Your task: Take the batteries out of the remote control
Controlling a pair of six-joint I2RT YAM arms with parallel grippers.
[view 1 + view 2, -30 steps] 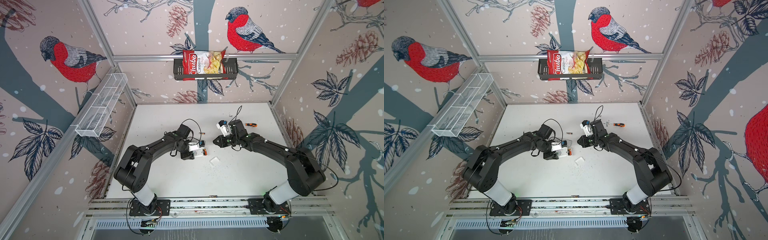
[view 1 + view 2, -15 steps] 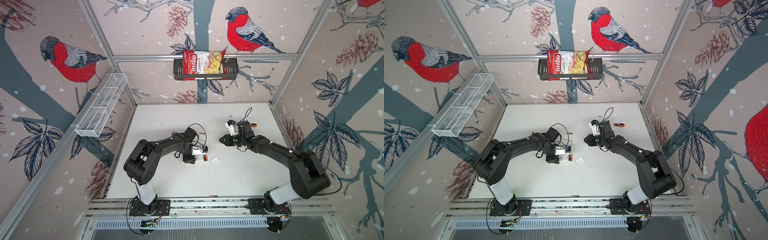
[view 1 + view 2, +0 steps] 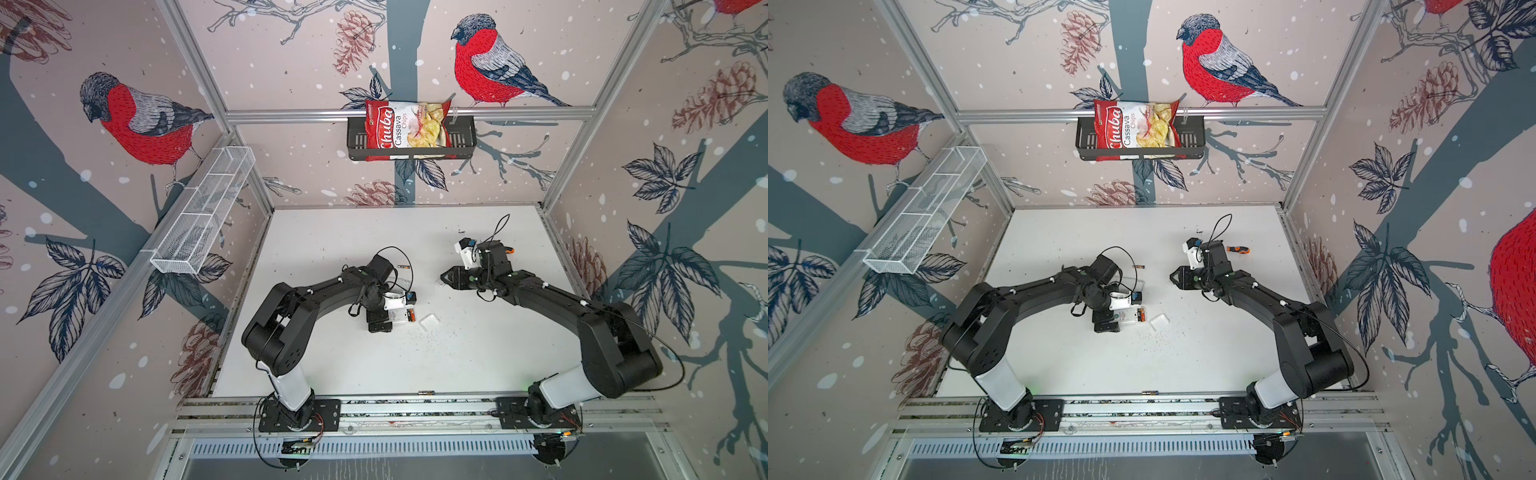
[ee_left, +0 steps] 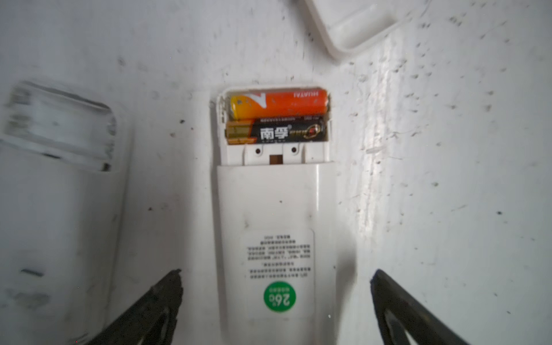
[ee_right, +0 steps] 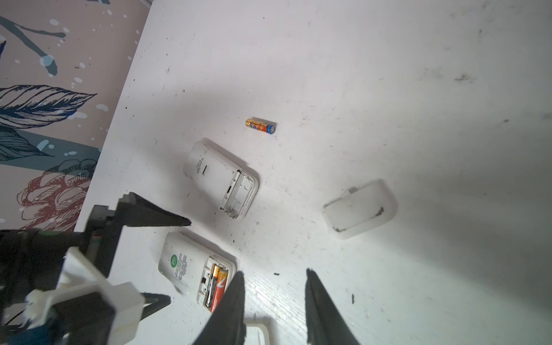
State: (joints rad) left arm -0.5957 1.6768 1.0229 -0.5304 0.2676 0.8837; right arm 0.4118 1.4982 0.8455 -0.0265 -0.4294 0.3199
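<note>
Spreading the left gripper [image 4: 276, 273] wide, with its black tapered fingers [image 4: 161, 301] standing on either side of the remote control [image 4: 273, 233] and gripping nothing; looking down on that smooth white plastic slab with rounded corners, lying back up on the scuffed, speckled white table [image 4: 448, 149], bearing a printed label and a round green sticker; showing its bay uncovered and still loaded with the batteries side by side: a glossy orange battery [image 4: 277, 103] against the end wall and a black battery [image 4: 277, 133] with a gold band next to it; holding the right gripper [image 5: 274, 271] above the table, clear of the remote control, with dark wedge-shaped fingers [image 5: 233, 298] parted a little and nothing between them; taking in a second remote [image 5: 219, 179], white, its bay bare, a loose battery [image 5: 260, 126] in red and gold foil just beyond it, and a rounded white cover [image 5: 360, 209] lying flat, smudged dark at one edge
</note>
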